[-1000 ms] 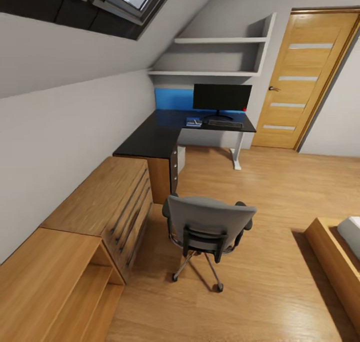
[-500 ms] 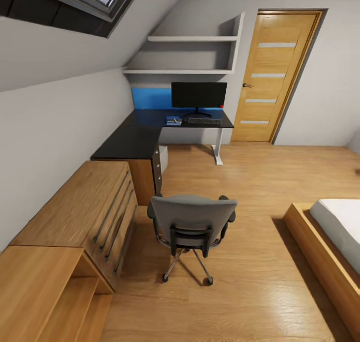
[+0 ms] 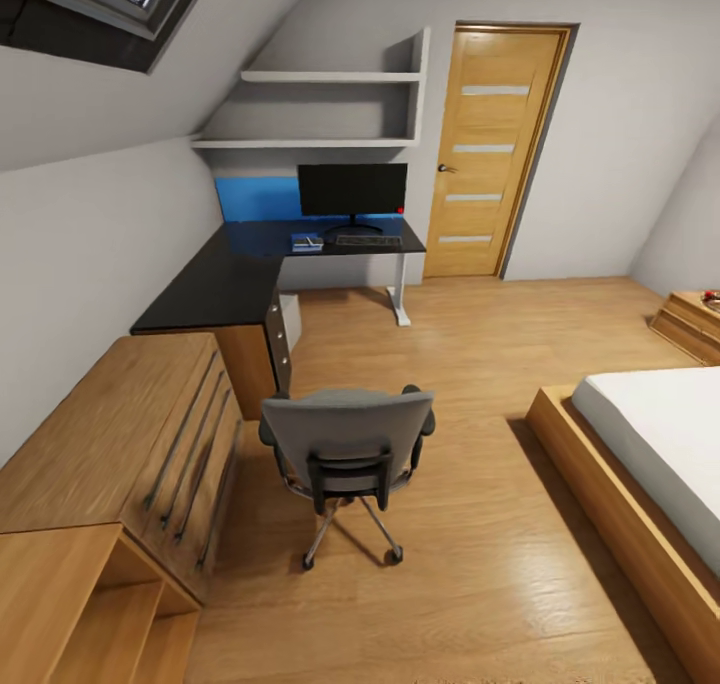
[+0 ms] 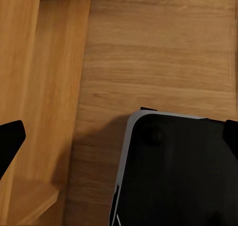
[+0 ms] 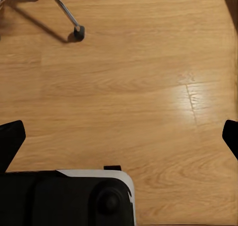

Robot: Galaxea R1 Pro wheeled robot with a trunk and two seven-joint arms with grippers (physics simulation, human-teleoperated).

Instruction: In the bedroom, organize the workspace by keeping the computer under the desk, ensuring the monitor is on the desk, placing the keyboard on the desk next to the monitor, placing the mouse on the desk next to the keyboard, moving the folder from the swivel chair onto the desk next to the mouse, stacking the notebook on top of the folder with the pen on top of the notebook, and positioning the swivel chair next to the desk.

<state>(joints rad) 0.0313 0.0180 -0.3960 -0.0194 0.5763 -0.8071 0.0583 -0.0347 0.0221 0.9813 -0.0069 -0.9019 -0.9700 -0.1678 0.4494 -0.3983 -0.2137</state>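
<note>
Seen from the head camera, a black L-shaped worktop point(image 3: 215, 284) fills the far corner under two wall shelves point(image 3: 320, 109). On it the monitor point(image 3: 352, 190) stands upright before a blue wall panel point(image 3: 255, 199), with the keyboard point(image 3: 368, 240) just in front of its foot. Beside the keyboard lies the blue folder point(image 3: 307, 243) with something small on top, too small to identify. The light grey computer point(image 3: 291, 321) sits on the floor under the worktop, next to the drawer unit point(image 3: 279, 333). Well apart from the worktop, the grey swivel chair point(image 3: 347, 447) stands on the wooden floor point(image 3: 470, 524), its back towards the camera. A wooden dresser point(image 3: 120, 434) lines the near wall, a door point(image 3: 495, 149) and a bed point(image 3: 660, 434) on the other side. Each wrist view shows its tool spread wide, dark fingertips point(image 4: 10, 139) point(image 5: 10, 139) at the picture edges, holding nothing, over the floor; the right one sees a chair castor point(image 5: 78, 32).
</note>
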